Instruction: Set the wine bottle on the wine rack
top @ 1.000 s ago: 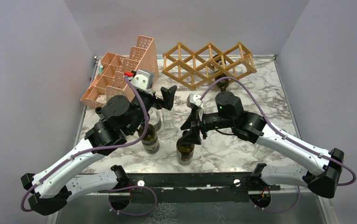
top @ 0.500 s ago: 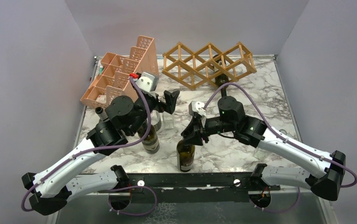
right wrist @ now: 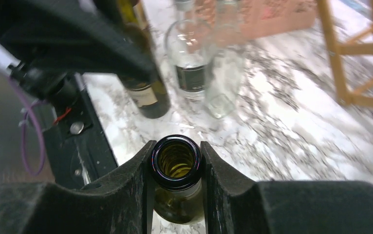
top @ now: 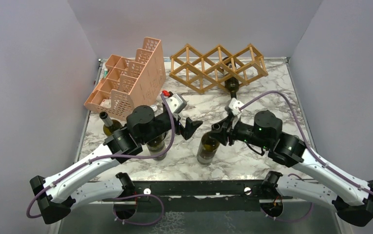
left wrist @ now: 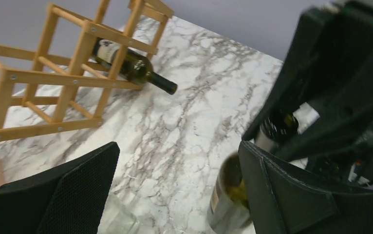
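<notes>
The wine bottle [top: 208, 147] is dark green and open-mouthed. It leans with its neck toward the right, near the table's front middle. My right gripper [top: 218, 128] is shut on its neck; the right wrist view shows the bottle mouth [right wrist: 176, 161] pinched between both fingers. My left gripper [top: 191, 128] is open and empty just left of the bottle, whose body [left wrist: 227, 191] sits beside the right finger [left wrist: 291, 195]. The golden-brown wooden wine rack [top: 217, 66] stands at the back and holds another bottle [top: 232, 86], which also shows in the left wrist view [left wrist: 131, 66].
A pink perforated organizer [top: 128, 80] stands at back left. A dark bottle [top: 107, 124] stands left of my left arm, and another [top: 158, 146] stands under it. The right wrist view shows a green bottle [right wrist: 145, 92] and clear glass bottles [right wrist: 189, 63].
My right gripper has carried the bottle to the right and tilted it. My left gripper has swung right and lower, ending open beside the bottle.
</notes>
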Controlling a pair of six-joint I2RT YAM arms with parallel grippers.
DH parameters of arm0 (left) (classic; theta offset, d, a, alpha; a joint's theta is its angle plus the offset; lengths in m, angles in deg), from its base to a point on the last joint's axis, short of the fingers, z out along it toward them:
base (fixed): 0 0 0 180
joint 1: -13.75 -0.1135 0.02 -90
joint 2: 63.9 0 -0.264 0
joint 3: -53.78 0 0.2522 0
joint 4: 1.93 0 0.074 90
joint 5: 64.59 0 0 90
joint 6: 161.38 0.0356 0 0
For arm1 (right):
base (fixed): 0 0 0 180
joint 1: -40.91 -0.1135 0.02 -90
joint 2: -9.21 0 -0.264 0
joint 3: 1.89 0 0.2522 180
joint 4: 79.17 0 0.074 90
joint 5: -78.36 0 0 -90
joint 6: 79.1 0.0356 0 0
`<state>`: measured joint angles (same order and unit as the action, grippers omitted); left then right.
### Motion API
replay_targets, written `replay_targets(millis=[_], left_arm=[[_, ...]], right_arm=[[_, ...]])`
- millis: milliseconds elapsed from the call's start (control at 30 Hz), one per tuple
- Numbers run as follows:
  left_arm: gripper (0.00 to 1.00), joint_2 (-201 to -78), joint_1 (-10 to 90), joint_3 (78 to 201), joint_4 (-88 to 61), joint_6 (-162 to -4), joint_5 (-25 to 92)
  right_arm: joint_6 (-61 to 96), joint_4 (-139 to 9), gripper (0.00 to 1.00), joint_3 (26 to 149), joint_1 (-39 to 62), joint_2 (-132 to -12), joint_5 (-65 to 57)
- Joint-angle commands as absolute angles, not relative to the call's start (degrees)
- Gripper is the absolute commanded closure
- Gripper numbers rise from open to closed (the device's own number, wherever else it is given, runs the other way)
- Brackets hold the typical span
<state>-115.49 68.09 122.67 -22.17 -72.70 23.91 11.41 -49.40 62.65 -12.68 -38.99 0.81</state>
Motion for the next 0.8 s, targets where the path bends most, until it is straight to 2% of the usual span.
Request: replay_targets(millis=[0, 167, 400, 767], left_arm=[[0.01, -115.4, 68.2, 121.4, -16.8, -71.9, 36.9], [0.01, -118.1, 68.2, 116.9, -10.4, -73.7, 44.8], [0.01, -121.6, 68.2, 108.1, 3.2, -77.9, 49.7], [0.01, -130.0, 69.4, 108.5, 10.6, -78.0, 55.4]], right_arm=[[20.9, -48.4, 0.99, 63.9, -12.8, -32.0, -17.3], [28.5, -43.0, 0.99, 65.8, -12.8, -27.1, -26.8], [31.8, -41.3, 0.99, 69.8, -12.8, -26.4, -30.7], [26.6, -44.1, 0.99, 75.6, -12.8, -29.9, -23.9]])
